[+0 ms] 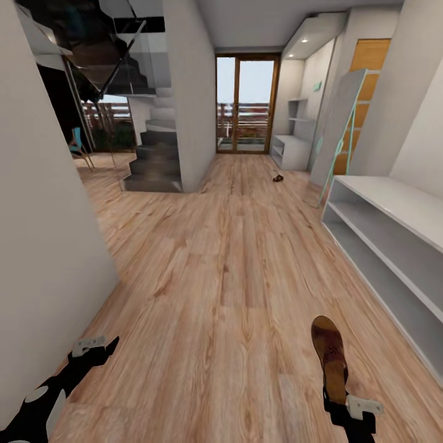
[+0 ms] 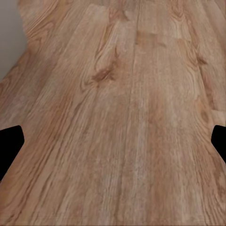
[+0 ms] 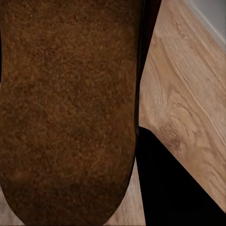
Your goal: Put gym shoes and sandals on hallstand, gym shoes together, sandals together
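Note:
My right gripper [image 1: 337, 397] is shut on the heel end of one dark-brown sandal [image 1: 329, 351], held above the corridor floor [image 1: 234, 271] with its toe pointing away from me. In the right wrist view the sandal's brown surface [image 3: 66, 108] lies right against a black finger [image 3: 160, 188]. A small dark thing [image 1: 278, 178], apparently the other sandal, lies on the floor far down the corridor. Just beyond it stands the hallstand [image 1: 292, 151], with staggered wall shelves above it. My left gripper [image 1: 93, 349] is open with nothing in it over bare planks [image 2: 113, 117]. The gym shoes are out of view.
A plain low grey two-shelf bench [image 1: 387, 227] runs along the right wall, with a tilted grey panel [image 1: 341, 123] beyond it. A white wall [image 1: 43, 234] is close on my left. A staircase [image 1: 154, 160] and glass doors [image 1: 246, 104] lie ahead.

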`<state>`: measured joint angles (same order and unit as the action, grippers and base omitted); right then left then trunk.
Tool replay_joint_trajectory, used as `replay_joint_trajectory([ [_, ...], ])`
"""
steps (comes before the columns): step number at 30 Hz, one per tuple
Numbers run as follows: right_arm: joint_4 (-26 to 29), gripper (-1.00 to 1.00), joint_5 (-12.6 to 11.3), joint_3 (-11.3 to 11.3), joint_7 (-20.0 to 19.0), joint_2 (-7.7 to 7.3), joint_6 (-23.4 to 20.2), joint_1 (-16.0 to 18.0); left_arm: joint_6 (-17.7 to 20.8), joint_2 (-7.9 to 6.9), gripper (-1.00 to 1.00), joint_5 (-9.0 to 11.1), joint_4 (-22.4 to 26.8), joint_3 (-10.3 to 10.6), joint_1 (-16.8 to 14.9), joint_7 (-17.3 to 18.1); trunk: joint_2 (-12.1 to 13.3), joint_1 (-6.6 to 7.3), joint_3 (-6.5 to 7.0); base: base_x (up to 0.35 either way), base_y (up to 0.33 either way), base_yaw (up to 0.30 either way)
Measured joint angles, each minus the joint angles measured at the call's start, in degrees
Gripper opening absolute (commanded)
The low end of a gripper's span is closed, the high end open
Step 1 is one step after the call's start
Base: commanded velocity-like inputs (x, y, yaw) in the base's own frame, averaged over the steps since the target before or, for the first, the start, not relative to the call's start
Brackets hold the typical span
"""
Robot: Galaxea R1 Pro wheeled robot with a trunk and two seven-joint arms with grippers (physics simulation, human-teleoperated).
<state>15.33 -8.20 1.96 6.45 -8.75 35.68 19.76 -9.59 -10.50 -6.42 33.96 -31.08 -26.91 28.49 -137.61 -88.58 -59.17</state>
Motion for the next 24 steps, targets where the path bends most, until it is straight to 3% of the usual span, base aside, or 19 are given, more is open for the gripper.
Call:
replay_joint_trajectory([
  [24,-0.02,-1.0,0.0,0.0,0.0,-0.24,0.09,0.05,0.0,0.0,1.0,0.0,0.17,0.0,0.0,0.0,0.0,0.0,0.0,0.338,0.0,0.0],
])
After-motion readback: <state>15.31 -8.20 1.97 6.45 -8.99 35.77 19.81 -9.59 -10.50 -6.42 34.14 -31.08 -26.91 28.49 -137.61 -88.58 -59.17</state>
